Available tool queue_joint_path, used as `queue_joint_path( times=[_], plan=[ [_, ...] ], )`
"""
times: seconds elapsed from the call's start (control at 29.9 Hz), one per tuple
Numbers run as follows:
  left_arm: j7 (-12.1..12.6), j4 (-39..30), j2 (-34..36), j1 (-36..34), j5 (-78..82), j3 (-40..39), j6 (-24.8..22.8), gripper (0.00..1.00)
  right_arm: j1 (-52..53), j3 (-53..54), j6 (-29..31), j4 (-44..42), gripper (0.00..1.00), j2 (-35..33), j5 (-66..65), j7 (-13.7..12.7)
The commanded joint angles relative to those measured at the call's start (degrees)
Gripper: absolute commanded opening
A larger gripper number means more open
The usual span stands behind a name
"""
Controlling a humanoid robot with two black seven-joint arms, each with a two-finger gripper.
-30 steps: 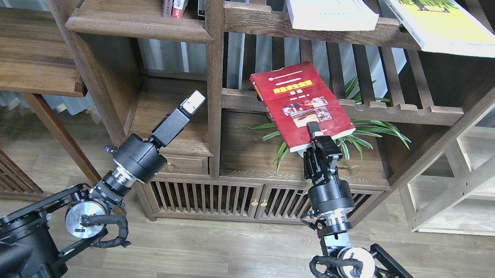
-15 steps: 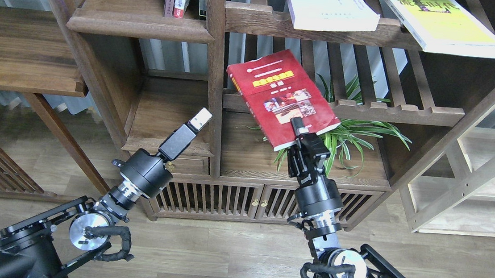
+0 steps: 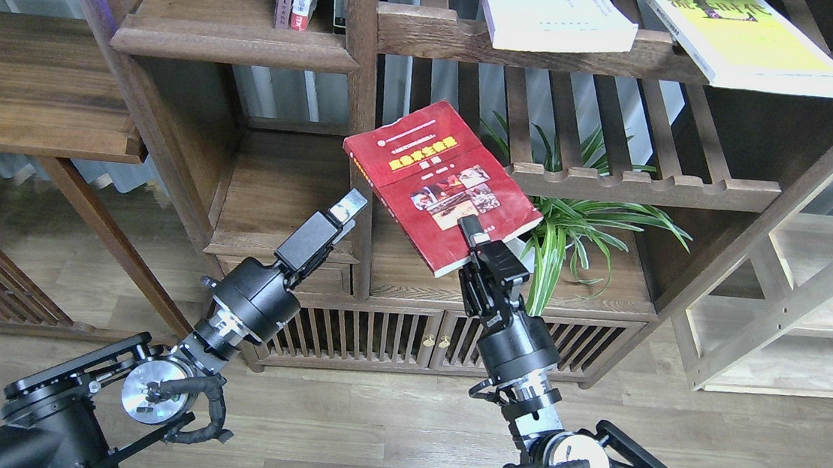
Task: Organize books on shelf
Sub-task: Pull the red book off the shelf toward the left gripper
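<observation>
My right end effector (image 3: 471, 233) clamps the red book (image 3: 440, 183) mid-frame; I should tilt it upright for the upper-left shelf (image 3: 233, 43), while my left end effector (image 3: 348, 209) looks closed and empty.

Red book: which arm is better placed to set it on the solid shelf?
Right. Its tool already grips the red book by its lower edge, held in the air. The left tool holds nothing, just left of the book.
</observation>
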Motion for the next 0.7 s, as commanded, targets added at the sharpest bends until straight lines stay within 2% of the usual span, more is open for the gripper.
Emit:
queue_joint_path(
  times=[0.0,0.13,0.33,0.67],
  plan=[
    [1.48,-0.01,0.18,0.05,-0.59,0.25,0.00,0.98,0.07,-1.18,-0.01,0.40,0.00,-0.98,-0.20,0.02],
    [2.27,-0.53,0.26,-0.13,-2.43,0.34,0.00,0.97,0.24,-3.46,-0.01,0.66,0.00,-1.42,-0.63,0.02],
    [5.70,-0.27,0.09,-0.39,-6.65,0.25,0.00,0.97,0.59,-4.52,-0.01,0.66,0.00,-0.98,-0.99,-0.24],
    [5.70,0.43,-0.44,-0.13,-8.23,-0.63,0.00,0.98,0.95,-5.05,-0.01,0.66,0.00,-0.54,-1.08,-0.85]
  ],
)
